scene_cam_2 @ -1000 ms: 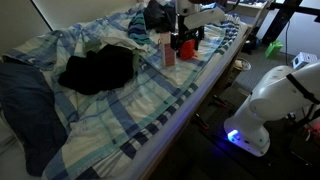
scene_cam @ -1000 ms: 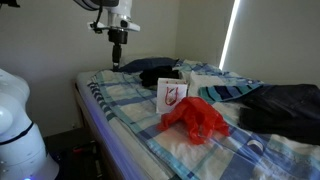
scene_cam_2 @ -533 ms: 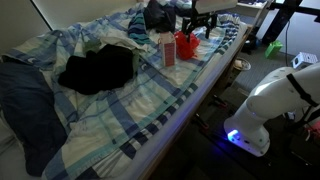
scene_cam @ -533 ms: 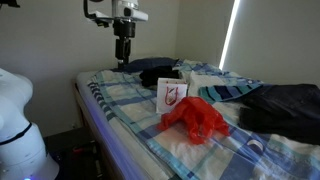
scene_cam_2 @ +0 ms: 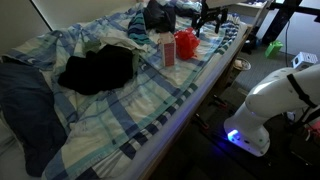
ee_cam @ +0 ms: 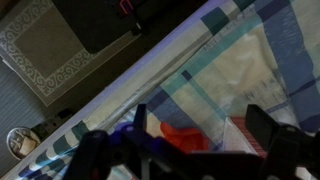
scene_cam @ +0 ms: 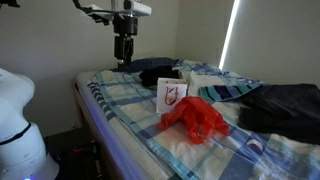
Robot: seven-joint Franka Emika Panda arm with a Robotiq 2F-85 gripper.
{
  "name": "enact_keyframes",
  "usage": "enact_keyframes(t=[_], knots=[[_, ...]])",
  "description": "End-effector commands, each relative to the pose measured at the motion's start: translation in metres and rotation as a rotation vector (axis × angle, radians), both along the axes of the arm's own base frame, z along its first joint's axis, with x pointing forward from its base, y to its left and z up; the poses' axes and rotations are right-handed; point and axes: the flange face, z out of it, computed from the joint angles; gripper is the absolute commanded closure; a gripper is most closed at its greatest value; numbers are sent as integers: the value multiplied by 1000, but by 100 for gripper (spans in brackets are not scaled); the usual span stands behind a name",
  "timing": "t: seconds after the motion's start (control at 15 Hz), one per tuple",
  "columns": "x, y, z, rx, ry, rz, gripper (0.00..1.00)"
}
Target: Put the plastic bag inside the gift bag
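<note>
Hanging high over the edge of the bed, the gripper (scene_cam: 123,60) grips nothing. Its 2 fingers (ee_cam: 262,128) stand spread wide in the wrist view, with only bedding, a sliver of red and part of the gift bag between them. The red plastic bag (scene_cam: 197,118) lies crumpled on the blue-and-white plaid blanket (scene_cam: 120,100), right against the small white gift bag (scene_cam: 171,95), which stands upright, and both sit well apart from the gripper. In an exterior view the gift bag's front shows a red handle loop hanging down. In an exterior view the gift bag (scene_cam_2: 168,52) is plainly seen, upright and pinkish, beside the plastic bag (scene_cam_2: 186,44), and a black garment (scene_cam_2: 95,70) on the middle of the bed and the robot's white base (scene_cam_2: 272,100) at the bedside show there. Only the wrist view takes in a patterned rug (ee_cam: 40,50) on the floor beside the bed.
</note>
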Motion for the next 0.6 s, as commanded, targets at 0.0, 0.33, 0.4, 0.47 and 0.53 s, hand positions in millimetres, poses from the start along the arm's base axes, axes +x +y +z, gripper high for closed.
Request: enact_keyframes(t=[0.0,0.33,0.4,0.47,0.53], knots=[[0,0,0,0,1,0,0],[16,-22,-9,-96,62,190,0],[19,-29,-14,-124,78,229,0],[23,-40,-20,-156,109,271,0],[27,-50,-26,-188,134,300,0]])
